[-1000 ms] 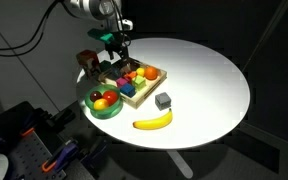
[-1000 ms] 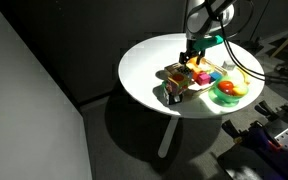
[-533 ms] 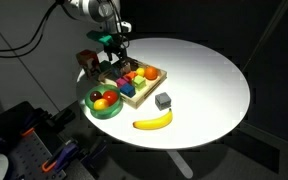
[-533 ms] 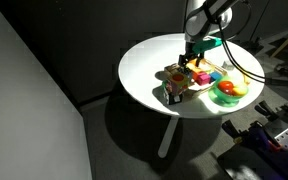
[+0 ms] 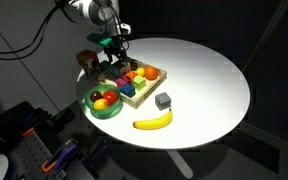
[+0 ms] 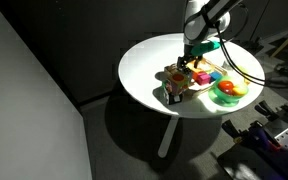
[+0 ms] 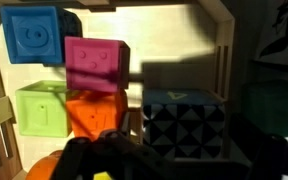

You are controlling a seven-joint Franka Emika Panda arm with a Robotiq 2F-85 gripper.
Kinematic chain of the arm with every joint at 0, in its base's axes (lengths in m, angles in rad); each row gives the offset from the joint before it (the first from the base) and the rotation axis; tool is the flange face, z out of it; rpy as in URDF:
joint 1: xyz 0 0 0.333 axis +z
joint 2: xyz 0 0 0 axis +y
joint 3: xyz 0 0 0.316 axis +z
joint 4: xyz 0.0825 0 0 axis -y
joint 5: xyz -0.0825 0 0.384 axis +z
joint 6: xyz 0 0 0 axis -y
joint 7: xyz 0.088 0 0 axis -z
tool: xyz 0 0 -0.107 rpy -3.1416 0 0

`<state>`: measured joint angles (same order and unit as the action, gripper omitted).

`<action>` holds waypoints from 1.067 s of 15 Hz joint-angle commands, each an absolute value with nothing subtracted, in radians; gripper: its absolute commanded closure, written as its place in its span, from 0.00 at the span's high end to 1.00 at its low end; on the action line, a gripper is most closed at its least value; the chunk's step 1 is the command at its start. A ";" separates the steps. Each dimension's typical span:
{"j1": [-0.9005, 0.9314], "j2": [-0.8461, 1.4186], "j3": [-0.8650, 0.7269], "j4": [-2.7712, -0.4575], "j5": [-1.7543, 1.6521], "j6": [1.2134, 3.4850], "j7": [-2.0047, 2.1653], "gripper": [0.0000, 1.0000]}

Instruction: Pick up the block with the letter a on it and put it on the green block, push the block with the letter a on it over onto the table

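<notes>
In the wrist view a dark blue cube [image 7: 184,122] with a black-and-pale triangle face and a faint mark on top sits in a wooden tray [image 7: 222,60]. It reads as the block with the letter a. A dark green shape [image 7: 274,115], likely the green block, lies in shadow to its right. My gripper [image 7: 182,150] shows as dark shapes at the bottom, either side of the blue cube, open and not holding it. In both exterior views the gripper [image 5: 115,55] [image 6: 192,58] hangs low over the tray's far corner on the white table [image 5: 209,75].
The tray [image 5: 136,100] also holds a lighter blue [image 7: 34,35], a pink [image 7: 94,65], a light green [image 7: 42,108] and an orange [image 7: 94,115] cube. A green fruit bowl [image 5: 104,103], a grey cube [image 5: 163,101] and a banana [image 5: 153,121] lie beside the tray.
The arm has shifted very slightly above the tray. The blocks have not moved.
</notes>
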<state>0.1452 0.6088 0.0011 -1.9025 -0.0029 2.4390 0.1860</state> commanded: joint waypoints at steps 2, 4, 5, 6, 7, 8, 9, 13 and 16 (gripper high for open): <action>0.163 0.632 -0.019 -1.877 -0.030 2.457 0.222 1.00; 0.166 0.640 -0.022 -1.872 -0.031 2.458 0.224 1.00; 0.167 0.644 -0.024 -1.869 -0.031 2.457 0.224 1.00; 0.167 0.648 -0.024 -1.867 -0.030 2.456 0.222 1.00; 0.166 0.651 -0.023 -1.864 -0.029 2.456 0.219 1.00; 0.165 0.655 -0.022 -1.861 -0.028 2.455 0.218 1.00; 0.165 0.659 -0.021 -1.858 -0.027 2.455 0.216 1.00; 0.166 0.670 -0.024 -1.847 -0.028 2.454 0.219 0.93; 0.166 0.659 -0.026 -1.851 -0.029 2.445 0.219 0.68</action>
